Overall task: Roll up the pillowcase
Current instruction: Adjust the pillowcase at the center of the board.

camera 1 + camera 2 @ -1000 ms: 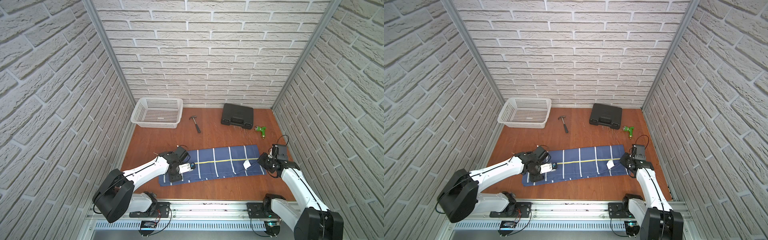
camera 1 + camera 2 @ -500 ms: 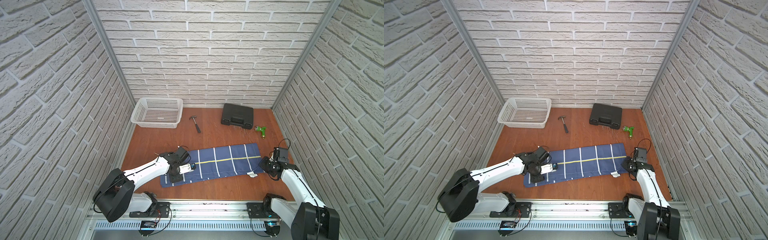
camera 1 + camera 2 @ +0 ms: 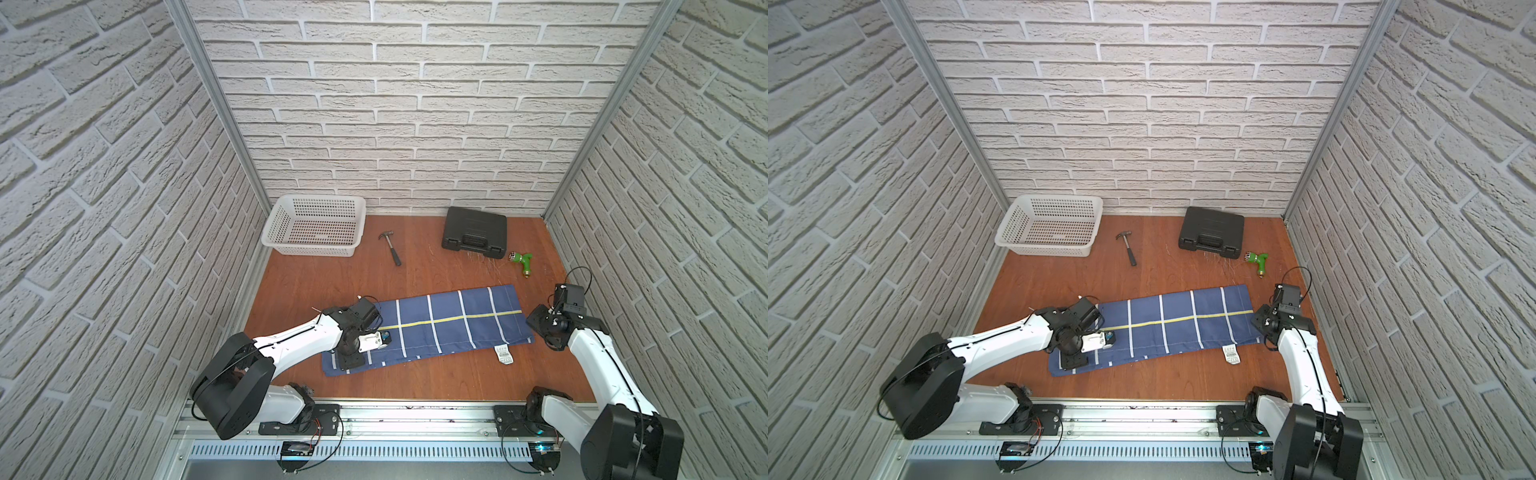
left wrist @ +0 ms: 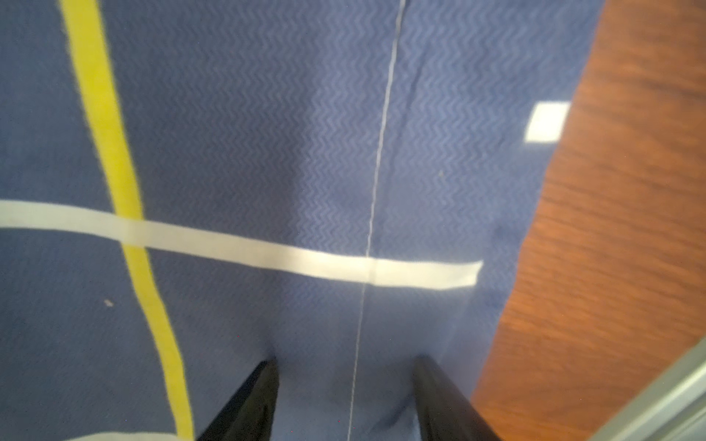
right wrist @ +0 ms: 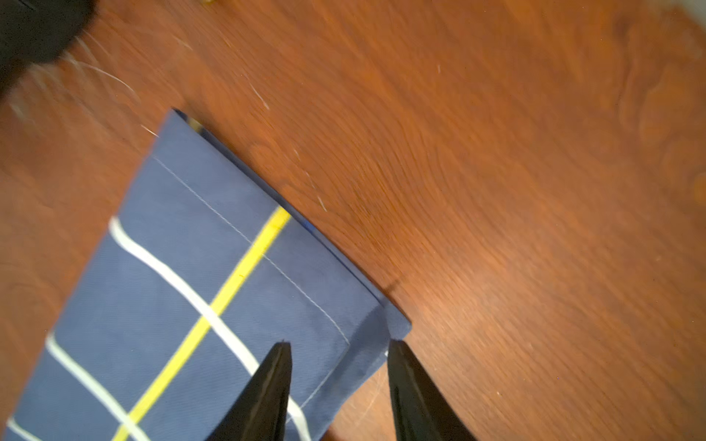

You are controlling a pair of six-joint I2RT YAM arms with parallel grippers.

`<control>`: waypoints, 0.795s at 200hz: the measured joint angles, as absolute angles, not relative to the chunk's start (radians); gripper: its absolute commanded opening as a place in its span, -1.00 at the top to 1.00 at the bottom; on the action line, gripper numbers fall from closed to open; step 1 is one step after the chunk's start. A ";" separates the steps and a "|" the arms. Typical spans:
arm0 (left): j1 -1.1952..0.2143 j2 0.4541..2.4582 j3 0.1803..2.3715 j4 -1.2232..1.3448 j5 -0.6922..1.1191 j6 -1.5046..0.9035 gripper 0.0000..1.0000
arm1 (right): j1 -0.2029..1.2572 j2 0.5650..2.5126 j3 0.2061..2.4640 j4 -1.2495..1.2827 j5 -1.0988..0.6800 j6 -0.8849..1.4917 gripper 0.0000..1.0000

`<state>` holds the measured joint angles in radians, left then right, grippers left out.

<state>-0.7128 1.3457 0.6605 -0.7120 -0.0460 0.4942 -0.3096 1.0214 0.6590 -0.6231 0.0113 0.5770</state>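
The pillowcase (image 3: 449, 324) lies flat and unrolled on the table (image 3: 415, 378), with its long axis running from 8 to 2 o'clock. Its tag (image 3: 503, 354) protrudes from the 5 o'clock edge.

The left gripper (image 4: 345, 362) is over the 8 o'clock end with its jaws apart. Whether the tips touch the cloth cannot be told.

The right gripper (image 5: 338, 345) is at the 3 o'clock end. Its jaws are apart, raised near a corner, and it grasps nothing.

The basket (image 3: 311, 249) is at 11 o'clock, the hammer (image 3: 390, 248) at 12 and the case (image 3: 473, 228) at 1.

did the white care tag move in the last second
Yes. The care tag went from atop the pillowcase toward the front rail.
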 measured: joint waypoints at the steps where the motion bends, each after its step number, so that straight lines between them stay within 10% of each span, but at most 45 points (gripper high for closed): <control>1: -0.713 1.346 0.661 -0.712 -0.046 0.494 -0.22 | -0.309 1.021 0.662 -0.624 0.010 0.576 0.03; 104: -0.806 1.220 0.900 -0.857 -0.182 0.278 -0.36 | -0.109 1.231 0.573 -0.479 -0.126 0.520 -0.08; 159: -0.863 1.185 1.019 -0.830 -0.325 -0.305 -0.26 | -0.109 1.253 0.539 -0.422 -0.104 0.572 -0.03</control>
<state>-0.8635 1.1851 1.0191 -0.8299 -0.3252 -0.3054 -0.1089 1.2526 0.5392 -0.4225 -0.1036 0.5716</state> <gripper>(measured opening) 0.640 0.523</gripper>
